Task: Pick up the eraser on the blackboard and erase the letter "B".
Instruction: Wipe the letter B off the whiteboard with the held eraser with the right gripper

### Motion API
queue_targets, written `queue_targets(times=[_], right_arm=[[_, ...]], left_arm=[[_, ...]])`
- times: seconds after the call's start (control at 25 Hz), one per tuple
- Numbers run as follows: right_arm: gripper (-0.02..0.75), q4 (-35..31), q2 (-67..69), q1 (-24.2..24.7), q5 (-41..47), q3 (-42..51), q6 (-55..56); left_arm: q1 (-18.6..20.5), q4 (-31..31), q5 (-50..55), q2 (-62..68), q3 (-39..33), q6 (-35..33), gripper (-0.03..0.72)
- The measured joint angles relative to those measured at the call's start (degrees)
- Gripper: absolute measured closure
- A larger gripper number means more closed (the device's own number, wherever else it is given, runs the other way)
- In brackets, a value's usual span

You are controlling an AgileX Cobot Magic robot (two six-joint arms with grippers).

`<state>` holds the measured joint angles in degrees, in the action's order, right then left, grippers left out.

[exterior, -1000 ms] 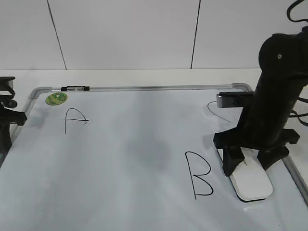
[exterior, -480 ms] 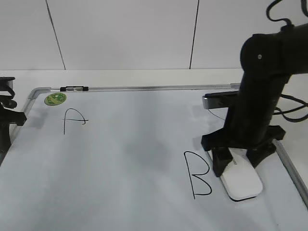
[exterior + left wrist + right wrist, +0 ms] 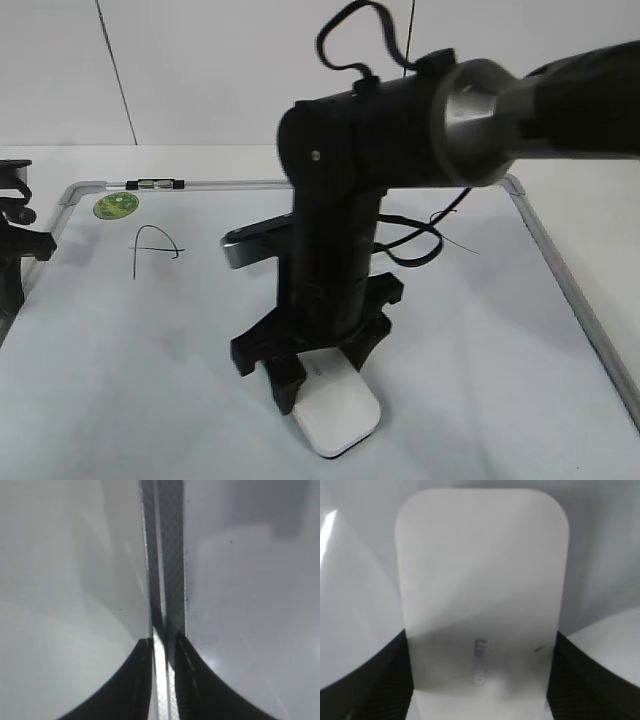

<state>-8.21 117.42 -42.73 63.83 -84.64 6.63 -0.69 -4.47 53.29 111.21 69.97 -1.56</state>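
Note:
The white eraser [image 3: 338, 412] lies flat on the blackboard [image 3: 480, 330] near its front middle. My right gripper [image 3: 312, 372] is shut on the eraser's sides; the right wrist view shows the eraser [image 3: 482, 595] with grey lettering between the black jaws [image 3: 480, 680]. No letter "B" shows: the board to the right of the eraser is plain white, and the arm hides the part behind it. My left gripper [image 3: 20, 250] sits at the board's left edge. In the left wrist view its jaws [image 3: 164, 652] are held over the silver frame rail [image 3: 165, 555].
The letter "A" [image 3: 155, 250] and a green sticker [image 3: 117, 205] are at the board's far left. A small marker [image 3: 158, 183] lies on the top frame. Part of a "C" [image 3: 452, 235] shows behind the right arm. The right frame rail [image 3: 565, 290] runs along the right.
My right arm has swept left across the board with the eraser, from right of the "B" over to the front middle. The "B" no longer shows. The left arm has not moved.

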Motion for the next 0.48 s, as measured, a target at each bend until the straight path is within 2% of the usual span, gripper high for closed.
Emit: queue_targets(times=[0.16,0.48], right_arm=[[0.199,-0.8,3.1,-4.0,2.5,-5.6,0.0],[0.199,-0.7,4.0,-2.5,4.7,-7.1,0.5]], left_arm=[[0.0,-0.1,0.1,0.0,0.0,0.0,0.561],[0.0,-0.2,0.2,0.0,0.0,0.0,0.561]])
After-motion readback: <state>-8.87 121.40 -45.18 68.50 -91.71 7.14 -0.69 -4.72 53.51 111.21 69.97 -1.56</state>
